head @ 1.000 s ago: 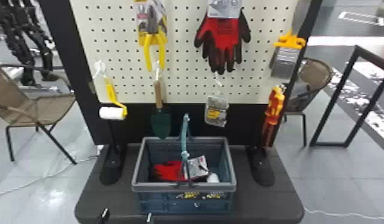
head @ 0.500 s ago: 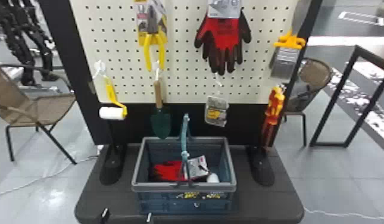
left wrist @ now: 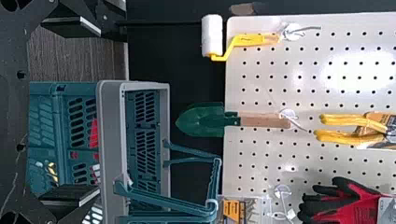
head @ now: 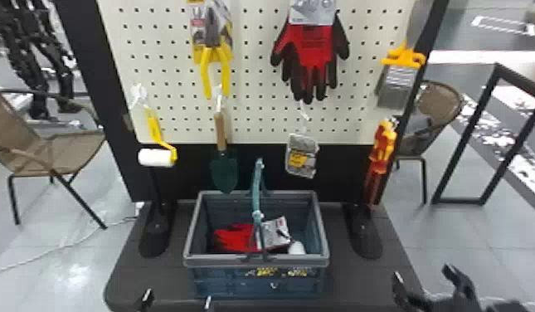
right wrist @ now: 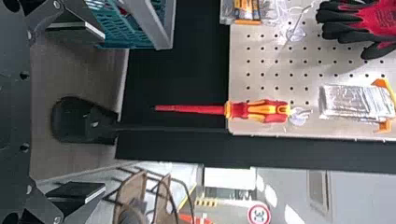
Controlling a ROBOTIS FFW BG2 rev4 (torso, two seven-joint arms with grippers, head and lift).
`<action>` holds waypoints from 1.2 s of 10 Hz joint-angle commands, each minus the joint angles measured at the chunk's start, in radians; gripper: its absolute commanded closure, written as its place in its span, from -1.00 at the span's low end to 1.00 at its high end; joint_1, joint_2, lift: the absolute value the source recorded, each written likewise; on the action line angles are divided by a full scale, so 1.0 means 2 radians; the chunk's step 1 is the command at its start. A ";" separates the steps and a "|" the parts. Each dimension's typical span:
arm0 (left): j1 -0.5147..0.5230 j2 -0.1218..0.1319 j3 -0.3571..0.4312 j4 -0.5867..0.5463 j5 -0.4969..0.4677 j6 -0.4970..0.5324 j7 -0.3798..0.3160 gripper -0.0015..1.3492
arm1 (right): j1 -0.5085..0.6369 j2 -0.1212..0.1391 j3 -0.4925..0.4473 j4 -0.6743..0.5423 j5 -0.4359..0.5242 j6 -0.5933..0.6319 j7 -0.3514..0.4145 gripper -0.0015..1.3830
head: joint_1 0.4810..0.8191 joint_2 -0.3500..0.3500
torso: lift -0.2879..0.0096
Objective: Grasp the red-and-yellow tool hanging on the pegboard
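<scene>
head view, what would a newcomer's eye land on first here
The white pegboard hung with tools dominates, and the red-and-black gloves near its top are the loudest spot. The red-and-yellow tool hangs at the board's lower right edge. Below the board a blue basket sits on the black table, and the right gripper is open at the table's near right corner.

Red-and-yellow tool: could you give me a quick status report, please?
Left gripper open, low at table front; right gripper open, low right. Red-and-yellow tool hangs at pegboard's right edge, untouched. Black stand foot below it.
</scene>
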 commanded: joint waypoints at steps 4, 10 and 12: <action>-0.002 -0.005 0.000 0.002 0.000 0.001 0.000 -0.82 | -0.117 -0.023 -0.001 0.047 -0.001 0.054 0.085 -0.76 | -0.60 0.00 | 0.26; -0.012 -0.003 -0.006 0.009 0.000 0.002 0.000 -0.82 | -0.243 -0.035 -0.001 0.105 0.025 0.126 0.172 -0.76 | -0.60 0.00 | 0.26; -0.018 -0.003 -0.009 0.012 0.000 0.002 -0.001 -0.82 | -0.276 -0.040 0.005 0.110 0.028 0.142 0.176 -0.76 | -0.60 0.00 | 0.26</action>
